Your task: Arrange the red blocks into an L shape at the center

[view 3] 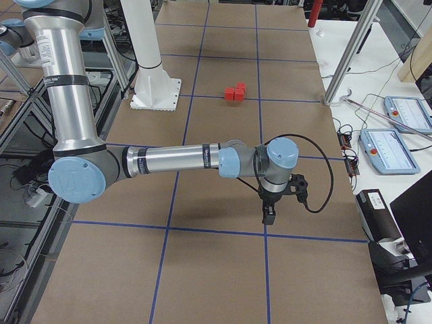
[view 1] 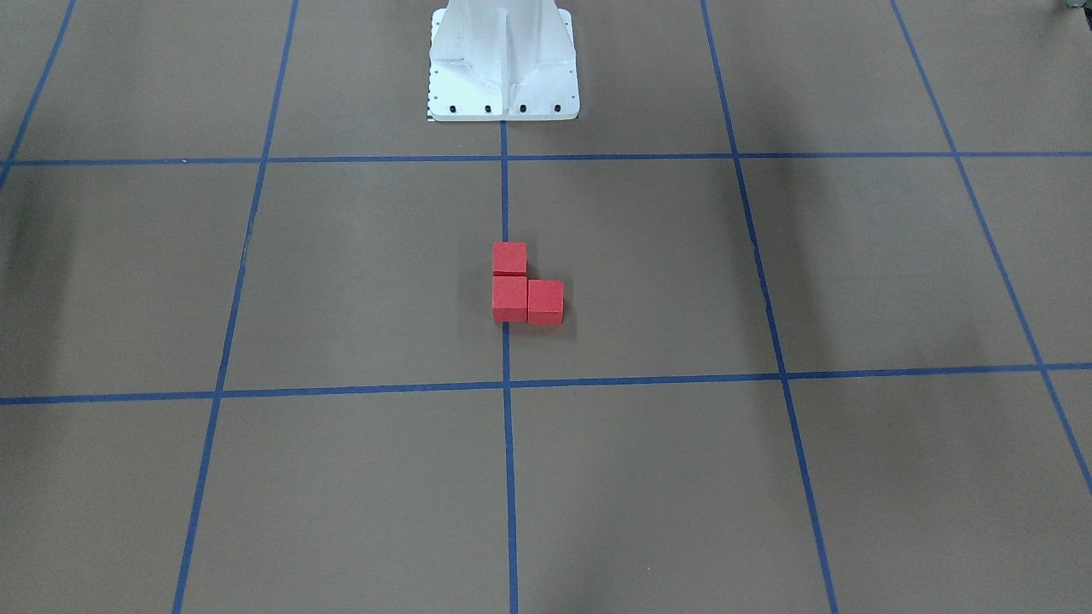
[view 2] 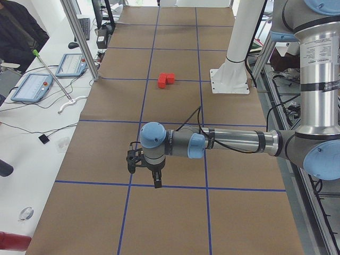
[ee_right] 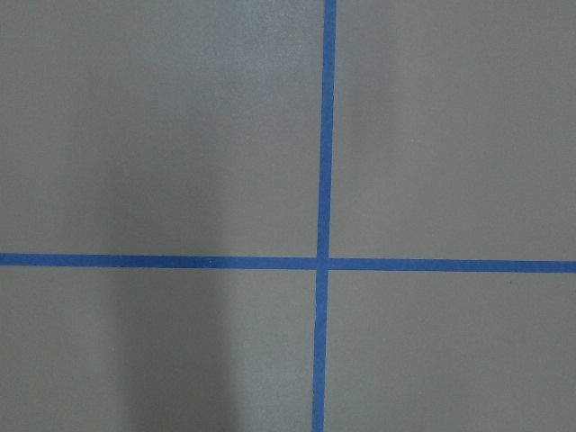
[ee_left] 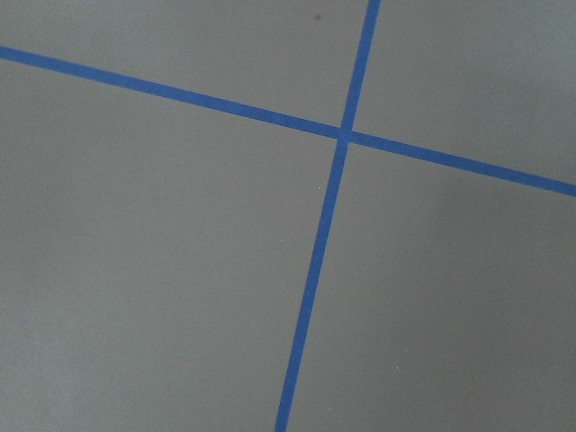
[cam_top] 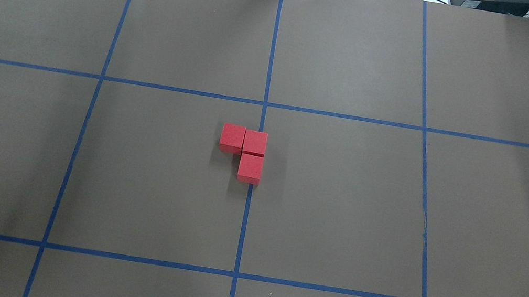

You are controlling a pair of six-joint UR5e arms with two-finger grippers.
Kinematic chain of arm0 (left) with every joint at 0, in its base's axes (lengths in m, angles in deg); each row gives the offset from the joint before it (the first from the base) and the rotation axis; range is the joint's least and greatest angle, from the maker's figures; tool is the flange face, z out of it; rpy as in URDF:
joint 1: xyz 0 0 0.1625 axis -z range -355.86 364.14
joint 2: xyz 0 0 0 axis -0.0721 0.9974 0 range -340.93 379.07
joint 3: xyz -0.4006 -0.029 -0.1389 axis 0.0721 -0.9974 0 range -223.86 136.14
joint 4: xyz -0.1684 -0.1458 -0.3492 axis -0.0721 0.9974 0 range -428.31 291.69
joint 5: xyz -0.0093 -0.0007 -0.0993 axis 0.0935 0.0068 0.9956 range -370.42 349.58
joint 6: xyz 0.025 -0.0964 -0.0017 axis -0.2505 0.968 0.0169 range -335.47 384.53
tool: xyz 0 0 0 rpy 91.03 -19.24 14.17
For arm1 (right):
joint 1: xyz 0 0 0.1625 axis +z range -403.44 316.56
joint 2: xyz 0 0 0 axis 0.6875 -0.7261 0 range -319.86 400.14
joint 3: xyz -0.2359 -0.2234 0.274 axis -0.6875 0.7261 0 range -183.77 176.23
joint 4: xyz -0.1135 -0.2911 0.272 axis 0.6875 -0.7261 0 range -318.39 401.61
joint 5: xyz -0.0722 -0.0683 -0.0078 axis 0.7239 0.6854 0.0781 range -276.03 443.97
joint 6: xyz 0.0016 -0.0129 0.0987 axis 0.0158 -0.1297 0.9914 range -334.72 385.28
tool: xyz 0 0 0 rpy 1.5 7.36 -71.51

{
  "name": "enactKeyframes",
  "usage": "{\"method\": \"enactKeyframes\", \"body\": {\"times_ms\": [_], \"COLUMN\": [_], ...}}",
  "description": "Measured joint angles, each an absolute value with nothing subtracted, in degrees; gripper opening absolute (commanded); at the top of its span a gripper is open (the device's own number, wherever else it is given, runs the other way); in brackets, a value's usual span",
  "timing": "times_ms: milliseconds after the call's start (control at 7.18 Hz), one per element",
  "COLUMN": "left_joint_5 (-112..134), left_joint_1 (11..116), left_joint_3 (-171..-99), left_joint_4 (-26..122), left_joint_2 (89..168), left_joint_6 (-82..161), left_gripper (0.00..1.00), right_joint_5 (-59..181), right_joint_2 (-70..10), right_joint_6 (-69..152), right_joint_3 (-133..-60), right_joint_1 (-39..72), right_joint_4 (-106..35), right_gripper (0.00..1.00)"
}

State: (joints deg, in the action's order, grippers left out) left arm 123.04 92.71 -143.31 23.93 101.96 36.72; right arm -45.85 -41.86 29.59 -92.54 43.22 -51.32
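Three red blocks sit touching in an L shape on the brown paper at the center, on the middle blue tape line (cam_top: 247, 209). In the overhead view two blocks (cam_top: 232, 138) (cam_top: 255, 143) lie side by side and the third (cam_top: 250, 168) sits nearer the robot. They also show in the front-facing view (view 1: 509, 298) and in both side views (view 2: 166, 80) (view 3: 235, 92). My left gripper (view 2: 156, 172) hangs over a tape line far from the blocks; I cannot tell whether it is open. My right gripper (view 3: 283, 208) is likewise far off; I cannot tell its state. The wrist views show only paper and tape.
The white metal base (view 1: 503, 77) stands behind the blocks on the robot's side. Aluminium posts (view 2: 79, 37) (view 3: 351, 54) and teach pendants (view 2: 32, 87) (view 3: 395, 145) line the far table edge. A person (view 2: 18, 32) stands at the side.
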Motion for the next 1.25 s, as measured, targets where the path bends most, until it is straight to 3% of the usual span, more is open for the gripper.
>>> {"method": "enactKeyframes", "body": {"times_ms": [1254], "left_joint_5": [122.56], "left_joint_1": [92.65], "left_joint_3": [-143.31], "left_joint_4": [23.39], "left_joint_2": [101.32], "left_joint_6": [32.27], "left_gripper": [1.00], "right_joint_5": [-46.63], "right_joint_2": [-42.16], "right_joint_6": [29.75], "right_joint_3": [-92.76], "right_joint_1": [43.14], "right_joint_4": [-51.15], "right_gripper": [1.00]}}
